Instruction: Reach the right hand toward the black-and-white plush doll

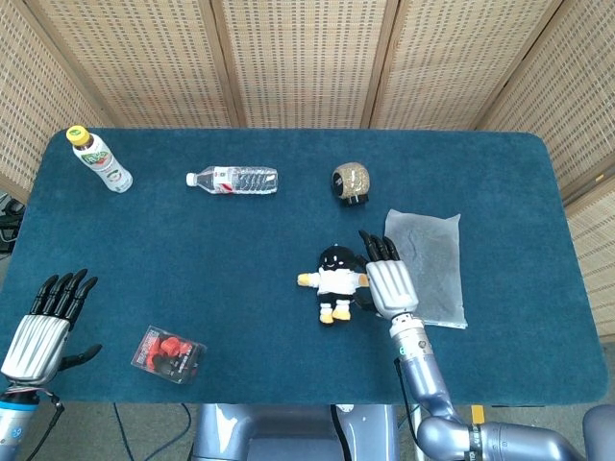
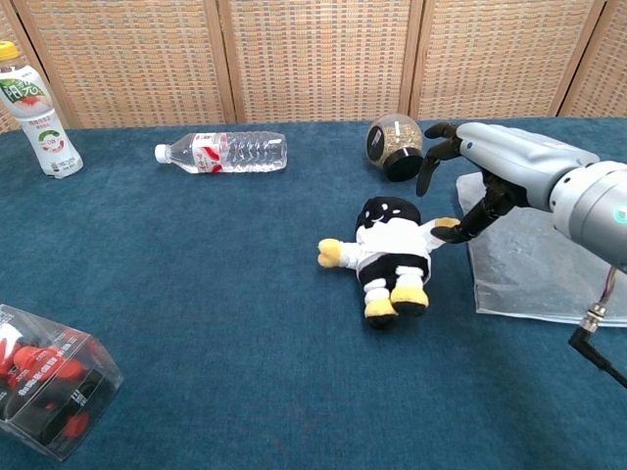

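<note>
The black-and-white plush doll [image 1: 334,283] lies on its back mid-tabletop [image 1: 240,259], head far. The right hand [image 1: 387,281], fingers [image 2: 432,157] spread and holding nothing, hovers at its left arm. The left hand [image 1: 46,322], fingers apart, sits near-left. The upright far-left bottle's [image 2: 35,113] label shows "阳光".

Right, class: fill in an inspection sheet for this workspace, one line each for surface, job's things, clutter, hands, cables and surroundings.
Surface: blue cloth table.
Job's things: black-and-white plush doll lying flat.
Clutter: yellow-capped bottle upright; water bottle and jar on their sides; clear bag; box of red items.
Hands: right hand open, beside the doll's arm; left hand open at the table edge.
Cables: black lead under the right forearm.
Surroundings: woven screens.
</note>
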Robot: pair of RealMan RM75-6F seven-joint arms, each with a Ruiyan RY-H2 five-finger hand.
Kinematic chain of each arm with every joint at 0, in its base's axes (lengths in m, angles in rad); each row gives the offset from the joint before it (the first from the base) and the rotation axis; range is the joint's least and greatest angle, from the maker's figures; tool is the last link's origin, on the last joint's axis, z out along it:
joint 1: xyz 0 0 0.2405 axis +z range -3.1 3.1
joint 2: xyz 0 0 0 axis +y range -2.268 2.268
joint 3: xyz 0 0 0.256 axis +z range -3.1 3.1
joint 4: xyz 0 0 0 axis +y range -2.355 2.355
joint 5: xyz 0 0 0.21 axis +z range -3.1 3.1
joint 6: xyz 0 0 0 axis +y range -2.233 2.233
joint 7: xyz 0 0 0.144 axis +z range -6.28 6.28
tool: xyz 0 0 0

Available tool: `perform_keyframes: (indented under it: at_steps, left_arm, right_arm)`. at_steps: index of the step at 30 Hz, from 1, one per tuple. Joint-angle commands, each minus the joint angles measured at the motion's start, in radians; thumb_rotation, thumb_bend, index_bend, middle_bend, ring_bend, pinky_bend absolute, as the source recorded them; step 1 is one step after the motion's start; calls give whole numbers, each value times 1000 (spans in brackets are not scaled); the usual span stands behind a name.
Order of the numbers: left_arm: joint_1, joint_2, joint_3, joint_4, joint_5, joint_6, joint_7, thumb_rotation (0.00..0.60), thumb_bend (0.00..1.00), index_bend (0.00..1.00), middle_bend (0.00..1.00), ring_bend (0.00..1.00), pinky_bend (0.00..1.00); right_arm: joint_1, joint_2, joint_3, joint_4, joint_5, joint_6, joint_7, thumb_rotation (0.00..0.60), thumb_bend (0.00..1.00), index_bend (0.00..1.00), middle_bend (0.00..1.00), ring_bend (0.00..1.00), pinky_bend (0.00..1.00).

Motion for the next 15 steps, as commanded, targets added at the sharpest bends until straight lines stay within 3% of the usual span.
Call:
perform_keyframes:
  at_steps: [1,15]
  left_arm:
    - [0,0,1,-1,2,1,1,600,61,0,0,0,0]
    - [-2,0,2,0,1,-3,-4,600,61,0,0,0,0]
  right_arm:
    - [5,-7,2,19,16,-2,10,600,421,432,52,0,38]
    - [18,-15,-7,80,54,-22,66,600,426,444,58,0,38]
